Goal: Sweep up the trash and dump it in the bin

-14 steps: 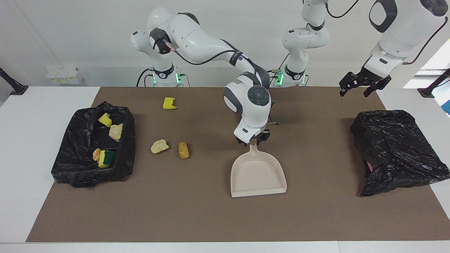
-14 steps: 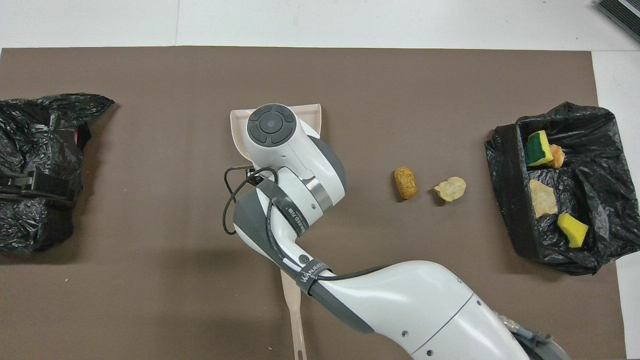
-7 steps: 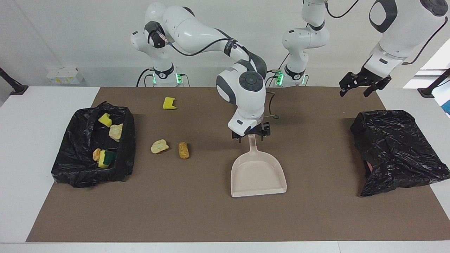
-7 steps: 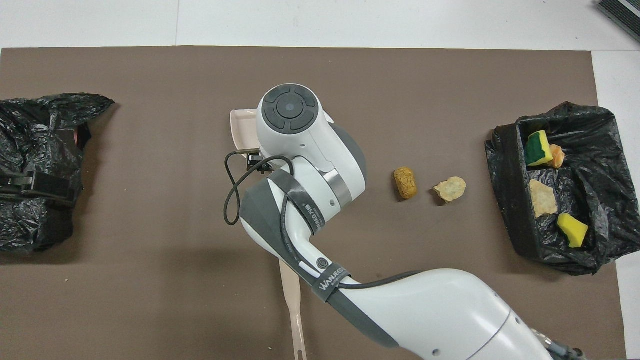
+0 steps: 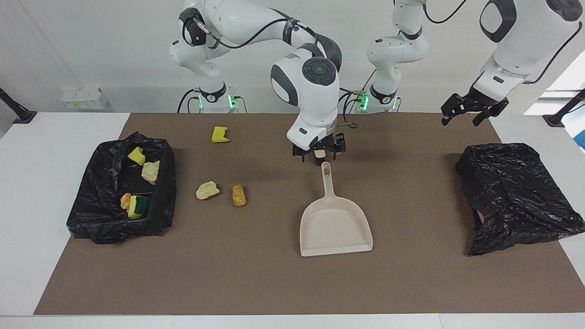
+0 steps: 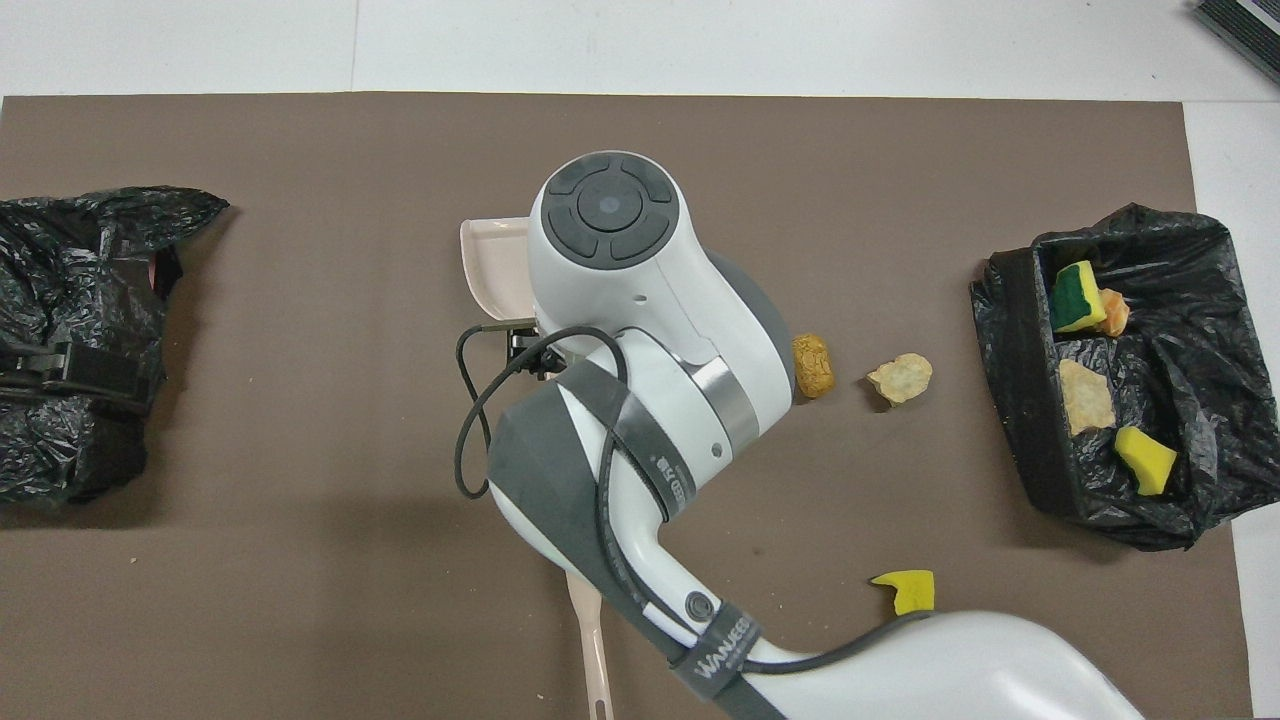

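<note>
Right tool (image 5: 319, 157) hangs high above the dustpan (image 5: 335, 228) handle, jaws spread, holding nothing; the pan lies flat on the brown mat (image 5: 411, 283), mouth facing away from the robots. A second ago that tool was down on the handle, and it has since let go and risen clear. The pale brush handle (image 6: 590, 640) lies on the mat nearer the robots. Left tool (image 5: 473, 109) waits, jaws apart and empty, high above the closed black bag at its own end. Trash now: four pieces sit in the open bin (image 5: 91, 214) at the right arm's end, a tan lump (image 5: 207, 190) and a golden roll (image 5: 238, 195) lie side by side between bin and pan, and a yellow sponge chunk (image 5: 220, 134) rests closer to the robots. The risk: with the pan's mouth turned away from those loose pieces, a sweep could scatter them past it, and the light sponge could bounce off the surface
</note>
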Available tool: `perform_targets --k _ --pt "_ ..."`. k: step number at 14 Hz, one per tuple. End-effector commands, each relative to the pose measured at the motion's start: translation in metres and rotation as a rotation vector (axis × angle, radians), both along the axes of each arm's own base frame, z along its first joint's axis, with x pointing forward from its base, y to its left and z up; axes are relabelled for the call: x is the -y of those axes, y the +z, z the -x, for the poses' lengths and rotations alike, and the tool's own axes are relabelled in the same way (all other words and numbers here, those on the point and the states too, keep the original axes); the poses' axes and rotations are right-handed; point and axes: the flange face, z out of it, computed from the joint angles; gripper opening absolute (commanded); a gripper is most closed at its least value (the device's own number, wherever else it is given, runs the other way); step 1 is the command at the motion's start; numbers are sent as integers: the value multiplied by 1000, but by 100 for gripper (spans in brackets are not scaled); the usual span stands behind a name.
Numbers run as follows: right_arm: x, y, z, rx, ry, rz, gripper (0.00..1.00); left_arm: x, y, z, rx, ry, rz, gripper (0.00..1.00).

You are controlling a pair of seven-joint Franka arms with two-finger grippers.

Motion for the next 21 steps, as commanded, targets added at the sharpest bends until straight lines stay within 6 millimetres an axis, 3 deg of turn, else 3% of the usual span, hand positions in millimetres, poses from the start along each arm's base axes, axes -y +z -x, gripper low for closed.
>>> perform_targets --k 1,5,7,8,11,13,14,16,17,20,21 --pt "4 -2 60 -59 0 36 100 0 7 1 11 -7 -22 100" --pt "-12 -24 147 -100 20 6 100 8 7 1 13 -21 -21 100" --pt "-5 -49 182 -118 32 16 100 19 6 3 8 -30 -20 100" --pt "-13 -68 208 -121 64 30 100 38 6 2 23 -29 -20 100" --pt "-24 -113 255 -139 80 77 100 90 5 -9 133 -18 -6 100" --pt "-25 -131 278 -188 72 83 100 130 -13 -15 131 -52 3 100" --pt "-25 -134 288 -194 75 73 100 139 -13 -19 169 -34 13 100" --pt "-18 -140 291 -184 68 70 98 162 -20 -31 221 4 43 100" --pt "-18 -141 291 -178 64 63 95 187 -37 -34 203 6 48 100" --pt "-16 -145 292 -183 52 58 71 231 -82 -44 181 33 58 100" --pt "-16 -145 292 -196 43 51 59 246 -100 -46 160 36 50 100"
